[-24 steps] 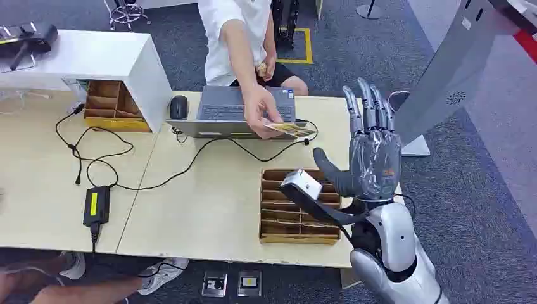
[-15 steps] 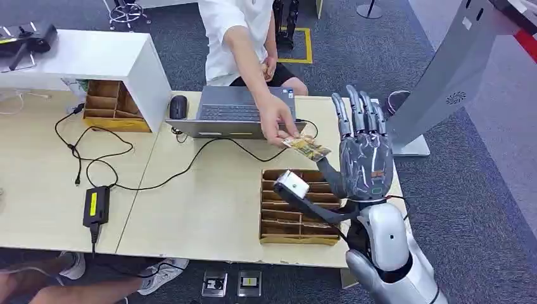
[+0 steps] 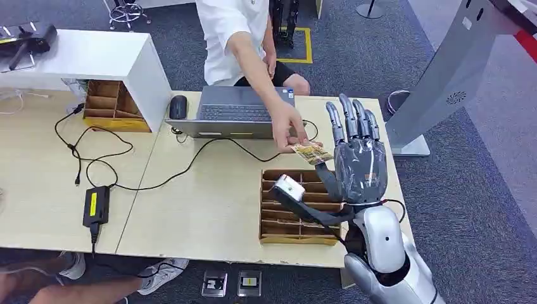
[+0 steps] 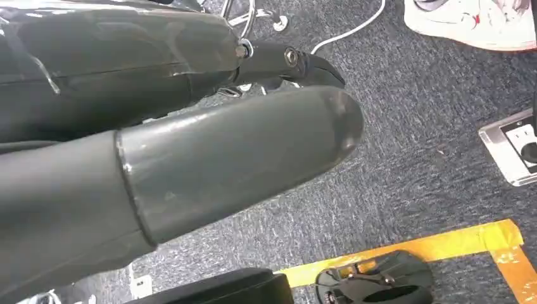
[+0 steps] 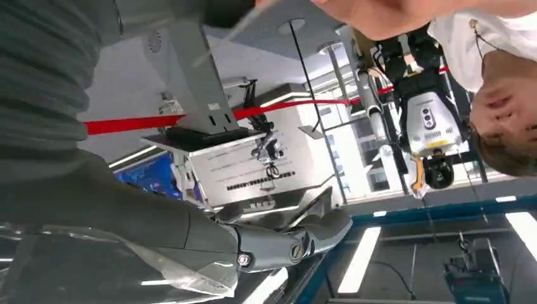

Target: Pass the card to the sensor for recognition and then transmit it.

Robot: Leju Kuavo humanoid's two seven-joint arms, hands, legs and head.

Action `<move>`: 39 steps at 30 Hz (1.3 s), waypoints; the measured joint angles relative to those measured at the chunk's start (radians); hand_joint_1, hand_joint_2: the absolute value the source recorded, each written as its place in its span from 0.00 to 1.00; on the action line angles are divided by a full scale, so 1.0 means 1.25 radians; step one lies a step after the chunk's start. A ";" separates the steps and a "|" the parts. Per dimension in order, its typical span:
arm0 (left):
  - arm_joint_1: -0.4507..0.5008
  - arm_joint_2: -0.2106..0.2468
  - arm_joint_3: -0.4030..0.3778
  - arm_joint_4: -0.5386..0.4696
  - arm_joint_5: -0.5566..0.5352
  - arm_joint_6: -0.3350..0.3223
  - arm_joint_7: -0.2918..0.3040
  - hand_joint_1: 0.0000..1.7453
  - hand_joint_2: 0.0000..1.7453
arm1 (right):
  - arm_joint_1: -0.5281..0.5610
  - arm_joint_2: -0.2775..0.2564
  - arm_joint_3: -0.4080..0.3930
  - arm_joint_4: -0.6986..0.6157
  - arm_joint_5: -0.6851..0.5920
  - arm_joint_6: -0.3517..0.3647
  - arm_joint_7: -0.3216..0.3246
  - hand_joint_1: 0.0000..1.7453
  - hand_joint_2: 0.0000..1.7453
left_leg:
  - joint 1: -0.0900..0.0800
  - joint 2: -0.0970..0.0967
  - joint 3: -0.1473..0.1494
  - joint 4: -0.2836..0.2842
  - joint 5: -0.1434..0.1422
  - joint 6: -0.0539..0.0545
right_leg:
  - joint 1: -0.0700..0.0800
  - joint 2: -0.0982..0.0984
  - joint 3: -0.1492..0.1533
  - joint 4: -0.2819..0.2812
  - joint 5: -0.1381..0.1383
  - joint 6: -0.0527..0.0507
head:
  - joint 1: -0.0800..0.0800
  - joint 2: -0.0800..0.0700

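**Card held out at the robot's raised right hand**

Card (image 3: 309,152), yellowish with a printed picture, hangs above the table, pinched at its far-left end by a person's hand (image 3: 288,130). Its near-right end reaches the thumb side of the robot's right hand (image 3: 358,158); whether it touches the thumb cannot be told. That right hand stands upright with its back to the head camera, fingers (image 3: 350,120) straight up and slightly apart, thumb angled out to the left toward the card, gripping nothing. The silver right arm (image 3: 383,247) rises from the near right, with a small white and black box (image 3: 289,188) on a dark bracket at the wrist.

Just under the card and hand lies a brown slotted cardboard tray (image 3: 297,221) on the near right of the pale wooden table (image 3: 190,209). Beyond the card sits an open grey laptop (image 3: 237,113) with a black mouse (image 3: 178,106) to its left. The person in a white shirt (image 3: 228,31) sits at the far side, arm stretched across the laptop. A black cable (image 3: 190,161) runs left to a black power brick (image 3: 96,206). A white box (image 3: 95,60) and another cardboard tray (image 3: 107,104) sit at the far left. A grey slanted stand (image 3: 443,82) rises on the right beyond the table.

The left hand (image 4: 190,145) hangs over blue-grey carpet (image 4: 411,158) near yellow floor tape (image 4: 443,244); how its fingers lie cannot be told.
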 joint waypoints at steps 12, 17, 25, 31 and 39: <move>0.002 0.000 -0.012 0.000 -0.002 0.002 0.002 0.00 0.00 | 0.014 -0.002 0.009 -0.020 -0.010 0.025 -0.001 1.00 1.00 | 0.000 0.000 0.000 0.000 -0.001 0.001 | 0.000 0.000 0.000 0.000 0.000 0.000 | 0.000 0.000; 0.003 0.000 -0.015 0.000 -0.006 0.001 0.005 0.00 0.00 | 0.021 -0.004 0.009 -0.030 -0.012 0.029 -0.001 1.00 1.00 | 0.000 0.000 0.000 0.000 -0.001 0.001 | 0.000 0.000 0.000 0.000 0.000 0.000 | 0.000 0.000; 0.003 0.000 -0.015 0.000 -0.007 0.001 0.005 0.00 0.00 | 0.032 -0.007 0.008 -0.051 -0.048 0.041 -0.016 1.00 1.00 | 0.000 0.001 0.000 0.000 -0.001 0.001 | 0.000 0.000 0.000 0.000 -0.001 0.000 | 0.000 0.000; 0.003 0.000 -0.015 0.000 -0.007 0.002 0.005 0.00 0.00 | 0.043 -0.008 0.008 -0.076 -0.191 0.037 -0.056 1.00 1.00 | 0.000 0.001 0.000 0.000 -0.001 0.001 | 0.000 0.000 0.000 0.000 -0.001 0.000 | 0.000 0.000; 0.003 0.000 -0.015 0.000 -0.009 0.001 0.005 0.00 0.00 | 0.062 -0.008 0.006 -0.094 -0.408 0.021 -0.096 1.00 1.00 | 0.000 0.001 0.000 0.000 -0.001 0.001 | 0.000 0.000 0.000 0.000 -0.001 0.000 | 0.000 0.000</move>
